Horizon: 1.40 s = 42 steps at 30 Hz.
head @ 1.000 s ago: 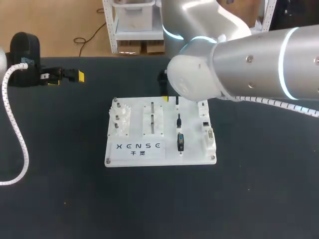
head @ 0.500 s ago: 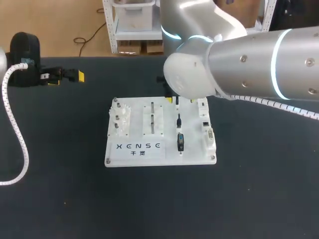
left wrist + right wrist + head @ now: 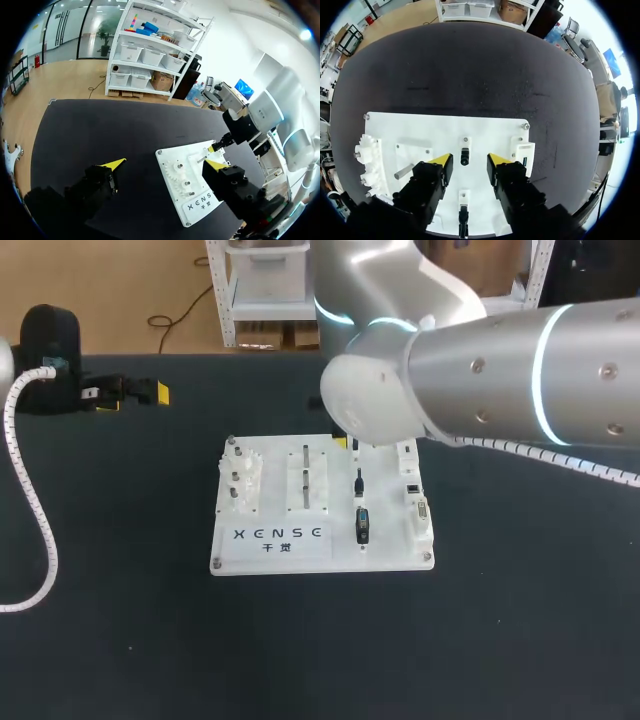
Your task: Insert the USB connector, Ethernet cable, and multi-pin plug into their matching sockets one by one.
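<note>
Table: one matte black tabletop (image 3: 120,620) carries everything.
Board: one white rectangular plastic practice board (image 3: 275,552) lies flat in the middle of the table.
Plugs: the right wrist view shows two, a small black plug (image 3: 465,156) and a second black plug (image 3: 463,215) nearer the wrist. They sit in one line down the right half of the board. The head view also shows two plugs clear of the arm. I cannot tell whether a third is hidden.
Sockets: three white socket blocks stand along the right edge of the board, just beside the line of plugs. No plug touches them.
Other fixtures: one white plate with upright metal pegs stands mid-board. A cluster of white gear wheels (image 3: 364,160) sits at the left edge; their number is unclear.
Right arm: one thick silver arm (image 3: 500,370) comes in from the right and covers the far edge of the board.
Right gripper (image 3: 469,160): it is partly open and closing, its two yellow-tipped fingers spread over the far part of the board. The small black plug shows between the tips, and neither finger touches it.
Left gripper (image 3: 164,164): it is released, its two yellow tips wide apart with nothing between them. It hangs over the far-left of the table, well apart from the board.
</note>
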Available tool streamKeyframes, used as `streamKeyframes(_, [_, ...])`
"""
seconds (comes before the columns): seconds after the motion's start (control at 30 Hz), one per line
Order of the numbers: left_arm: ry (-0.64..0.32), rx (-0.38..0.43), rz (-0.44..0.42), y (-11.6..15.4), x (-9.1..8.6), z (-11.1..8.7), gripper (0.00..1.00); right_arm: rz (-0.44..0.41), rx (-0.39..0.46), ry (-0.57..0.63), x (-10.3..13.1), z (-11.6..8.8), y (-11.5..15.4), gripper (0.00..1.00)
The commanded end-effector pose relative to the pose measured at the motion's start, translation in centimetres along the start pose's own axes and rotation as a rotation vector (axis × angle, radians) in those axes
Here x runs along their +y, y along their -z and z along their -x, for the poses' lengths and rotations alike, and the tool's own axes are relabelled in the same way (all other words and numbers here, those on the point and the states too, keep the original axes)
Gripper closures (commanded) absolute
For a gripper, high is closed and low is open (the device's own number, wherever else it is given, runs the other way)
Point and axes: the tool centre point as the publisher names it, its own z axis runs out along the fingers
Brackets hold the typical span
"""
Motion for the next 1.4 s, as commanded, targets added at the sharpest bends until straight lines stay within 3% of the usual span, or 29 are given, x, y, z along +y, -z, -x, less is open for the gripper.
streamKeyframes(0.03, [0.000,0.000,0.000,0.00,0.00,0.00,0.00,-0.001,0.001,-0.003,-0.06,0.13,-0.38,0.57])
streamKeyframes(0.33, [0.000,0.000,0.000,0.00,0.00,0.00,0.00,0.005,0.010,-0.013,0.04,0.29,-0.37,0.64])
streamKeyframes(0.63, [0.000,0.000,0.000,0.00,0.00,0.00,0.00,0.008,0.011,-0.009,0.26,0.54,-0.33,0.86])
streamKeyframes(0.7, [0.000,0.000,0.000,0.00,0.00,0.00,0.00,0.008,0.010,-0.008,0.29,0.60,-0.35,0.98])
streamKeyframes(0.73, [0.000,0.000,0.000,0.00,0.00,0.00,0.00,0.009,0.009,-0.007,0.29,0.61,-0.35,1.00])
streamKeyframes(1.4, [0.000,0.000,0.000,0.00,0.00,0.00,0.00,0.023,-0.045,0.011,0.07,0.32,0.18,1.00])
